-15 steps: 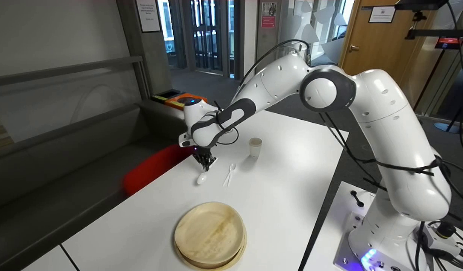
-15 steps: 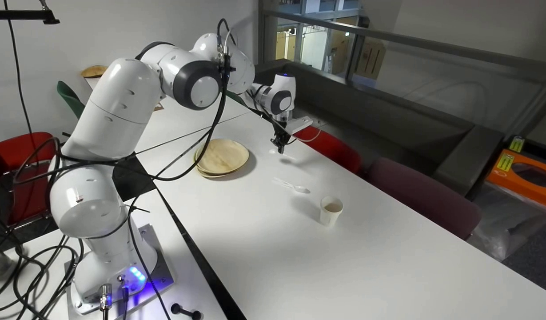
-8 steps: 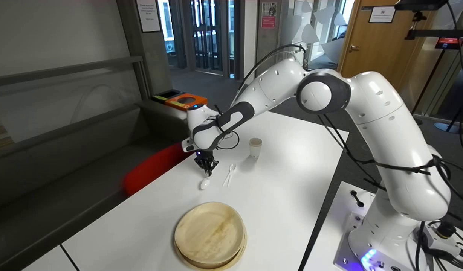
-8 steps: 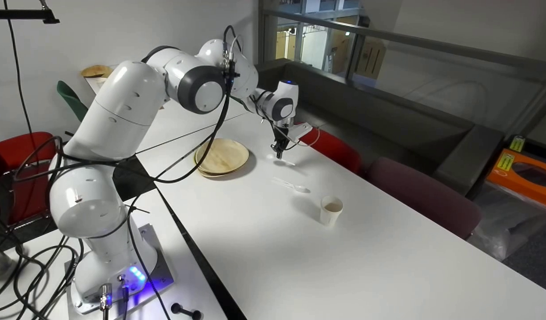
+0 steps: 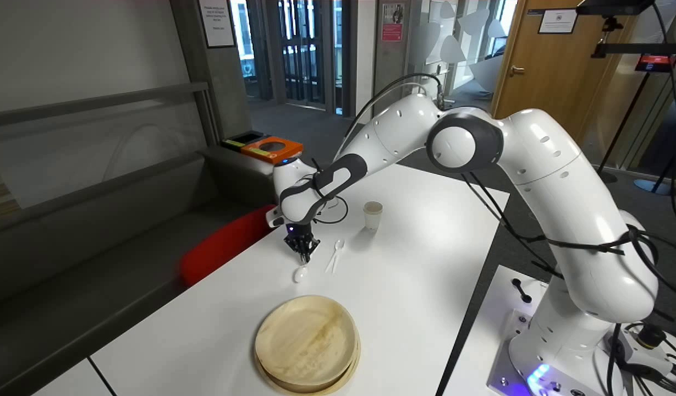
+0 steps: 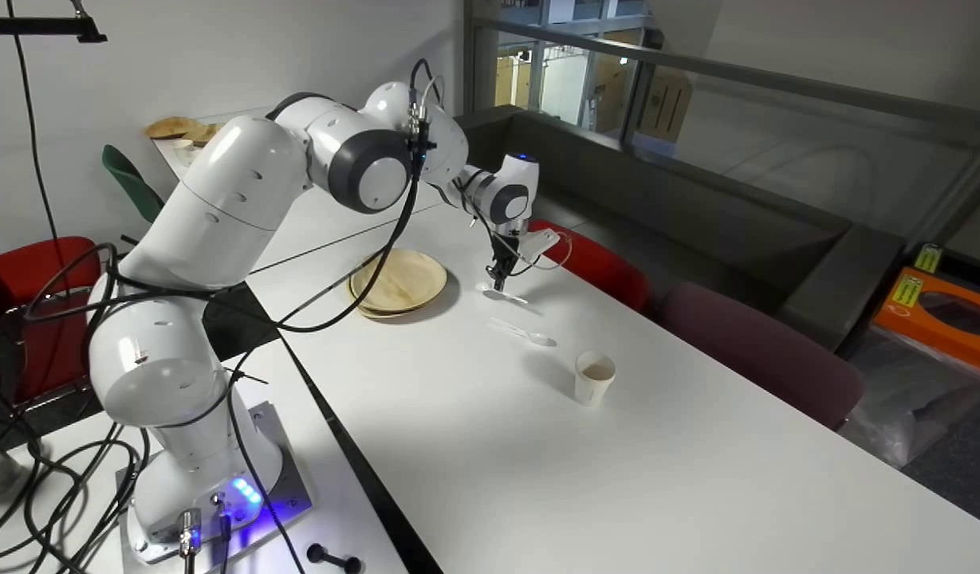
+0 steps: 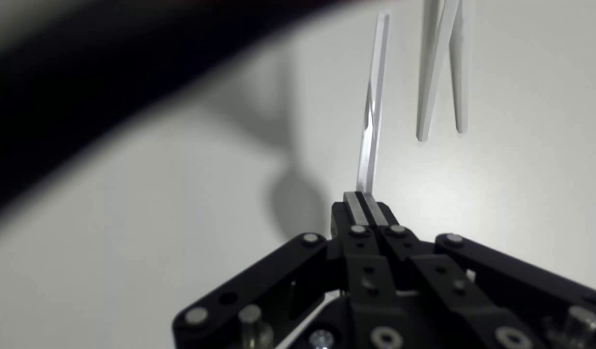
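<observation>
Tool [image 7: 361, 196] pressed together on the handle of a white spoon [image 7: 374, 104], which is pinched close to its bowl [image 5: 300, 274] and held low over the white surface [image 5: 415, 275]. Whether the surface is touched by the bowl cannot be told. From the wrist, the bowl is hidden behind the tool, a long stretch of handle is left projecting, and a soft shadow [image 7: 298, 203] is thrown to one side. In both exterior views the bowl is seen turned toward round, wood-coloured plates [image 5: 306, 341], stacked a little askew so that a lower rim is exposed. Near the spoon, two white utensils [image 7: 438, 72] are laid overlapping, handle ends splayed; a spoon head [image 5: 339, 243] can be made out at the overlapped end. Past them a pale cup [image 6: 595, 379] is stood upright, its contents not made out. Along the edge opposite the arm's base [image 6: 218, 454], a red chair [image 5: 222, 247] and a maroon chair [image 6: 757, 351] are drawn up, and behind these a long grey bench [image 5: 123, 220] is seen. Near the bench end an orange-topped bin [image 6: 904, 319] is noted. Beside the base a short black bar [image 6: 333, 559], knobbed at both ends, is also found.
</observation>
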Controlling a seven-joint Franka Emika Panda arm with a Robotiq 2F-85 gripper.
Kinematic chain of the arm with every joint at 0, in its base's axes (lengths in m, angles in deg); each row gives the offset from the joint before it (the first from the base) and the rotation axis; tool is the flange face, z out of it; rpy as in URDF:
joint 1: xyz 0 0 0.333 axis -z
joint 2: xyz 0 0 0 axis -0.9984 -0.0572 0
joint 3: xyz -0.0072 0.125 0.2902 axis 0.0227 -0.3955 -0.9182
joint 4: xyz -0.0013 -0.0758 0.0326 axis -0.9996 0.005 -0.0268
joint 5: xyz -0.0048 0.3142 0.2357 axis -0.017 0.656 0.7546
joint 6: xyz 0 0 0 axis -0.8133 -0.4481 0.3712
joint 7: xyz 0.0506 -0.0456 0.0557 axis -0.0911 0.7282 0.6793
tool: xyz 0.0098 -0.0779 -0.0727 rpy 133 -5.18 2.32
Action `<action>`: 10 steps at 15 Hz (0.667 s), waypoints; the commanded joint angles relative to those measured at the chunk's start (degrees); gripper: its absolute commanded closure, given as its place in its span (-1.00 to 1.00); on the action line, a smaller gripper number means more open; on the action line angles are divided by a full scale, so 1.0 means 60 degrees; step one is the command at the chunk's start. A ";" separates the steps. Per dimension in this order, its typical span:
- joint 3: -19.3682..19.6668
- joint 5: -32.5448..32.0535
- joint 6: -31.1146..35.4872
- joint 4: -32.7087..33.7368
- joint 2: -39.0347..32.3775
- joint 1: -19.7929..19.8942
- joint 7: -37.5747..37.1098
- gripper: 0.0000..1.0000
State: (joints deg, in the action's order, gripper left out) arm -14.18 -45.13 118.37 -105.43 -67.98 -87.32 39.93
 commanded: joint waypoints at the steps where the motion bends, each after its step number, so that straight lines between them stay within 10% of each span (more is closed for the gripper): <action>1: -0.0036 0.0227 -0.0478 0.0460 -0.0168 0.0110 0.0307 1.00; 10: -0.0046 0.0405 -0.0798 0.0702 -0.0265 0.0128 0.0210 -0.43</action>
State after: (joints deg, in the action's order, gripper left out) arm -14.10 -44.23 115.57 -102.73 -69.54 -87.15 39.93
